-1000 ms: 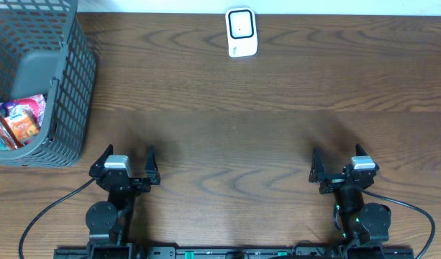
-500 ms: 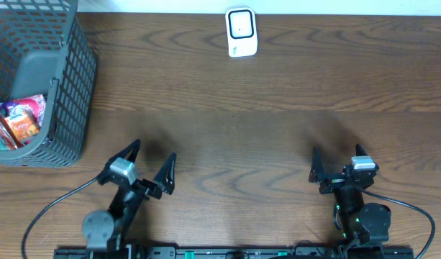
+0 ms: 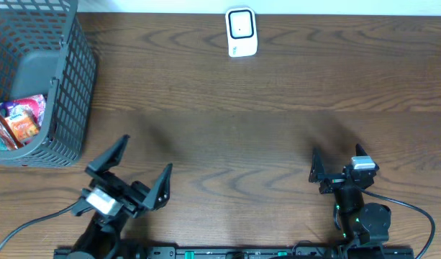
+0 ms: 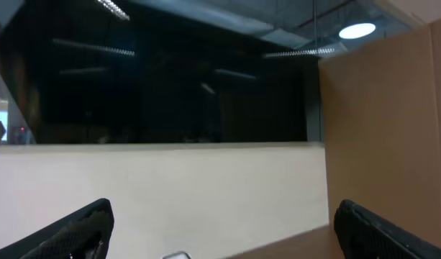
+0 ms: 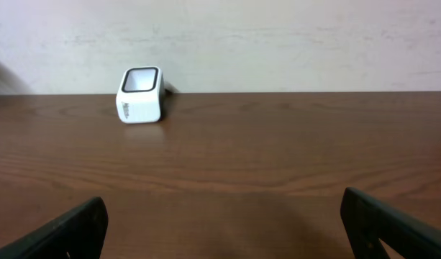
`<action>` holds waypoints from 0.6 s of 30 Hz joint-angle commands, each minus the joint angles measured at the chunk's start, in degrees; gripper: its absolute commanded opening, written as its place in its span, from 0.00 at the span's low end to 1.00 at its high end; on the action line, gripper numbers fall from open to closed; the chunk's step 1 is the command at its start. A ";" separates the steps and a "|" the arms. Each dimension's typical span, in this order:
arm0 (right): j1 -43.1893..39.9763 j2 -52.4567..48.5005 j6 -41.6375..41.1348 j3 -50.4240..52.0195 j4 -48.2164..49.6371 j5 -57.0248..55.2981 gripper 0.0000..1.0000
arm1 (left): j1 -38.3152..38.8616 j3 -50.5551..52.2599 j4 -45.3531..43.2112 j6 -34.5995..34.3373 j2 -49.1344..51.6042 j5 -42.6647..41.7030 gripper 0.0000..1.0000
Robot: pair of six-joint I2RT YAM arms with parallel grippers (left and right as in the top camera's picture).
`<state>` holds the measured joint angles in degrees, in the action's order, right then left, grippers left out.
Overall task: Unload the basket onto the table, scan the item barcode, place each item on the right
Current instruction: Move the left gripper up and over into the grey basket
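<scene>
- The basket (image 3: 73, 86) stood at the far left corner of the table (image 3: 278, 122), with packets (image 3: 19, 119) lying inside it.
- The scanner (image 3: 242, 32) sat at the far edge, about midway across and well apart from the basket.
- The left gripper (image 3: 145, 155) was by the near edge, in front of the basket.
- The right gripper (image 3: 337, 155) was by the near edge on the right, with the scanner ahead and to its left.

Table (image 3: 278, 129): dark brown wood with wavy lighter grain; wall (image 5: 278, 43) behind it, plain off-white. Basket (image 3: 69, 86): grey, open square-grid mesh, holding packets (image 3: 15, 122) printed in red, orange and purple. Scanner (image 3: 242, 32): white casing with a black-framed window; left gripper (image 3: 146, 154) and right gripper (image 3: 337, 152): black fingers, each with a pale silver-grey block, trailing black cables (image 3: 414, 208).
</scene>
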<state>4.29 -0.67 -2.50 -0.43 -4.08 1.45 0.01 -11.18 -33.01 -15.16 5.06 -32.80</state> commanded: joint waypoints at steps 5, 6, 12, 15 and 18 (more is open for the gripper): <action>-0.13 0.35 0.44 0.11 -0.22 -0.48 0.99 | -0.22 -21.00 17.81 0.04 18.71 1.09 0.98; -0.13 0.35 0.44 0.11 -0.22 -0.48 0.99 | -0.22 -25.38 21.94 0.07 22.16 1.07 0.98; -0.13 0.35 0.44 0.11 -0.22 -0.48 0.99 | -0.22 -50.18 44.13 8.33 40.57 1.11 0.98; -0.13 0.35 0.44 0.11 -0.22 -0.48 0.99 | -0.22 -62.75 59.04 15.76 49.53 1.38 0.98; -0.13 0.35 0.44 0.11 -0.22 -0.48 0.99 | -0.22 -75.30 74.25 22.36 58.64 3.87 0.98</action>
<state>4.29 -0.69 -2.50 -0.43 -4.05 1.45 0.01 -76.71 33.89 -3.09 56.73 -31.14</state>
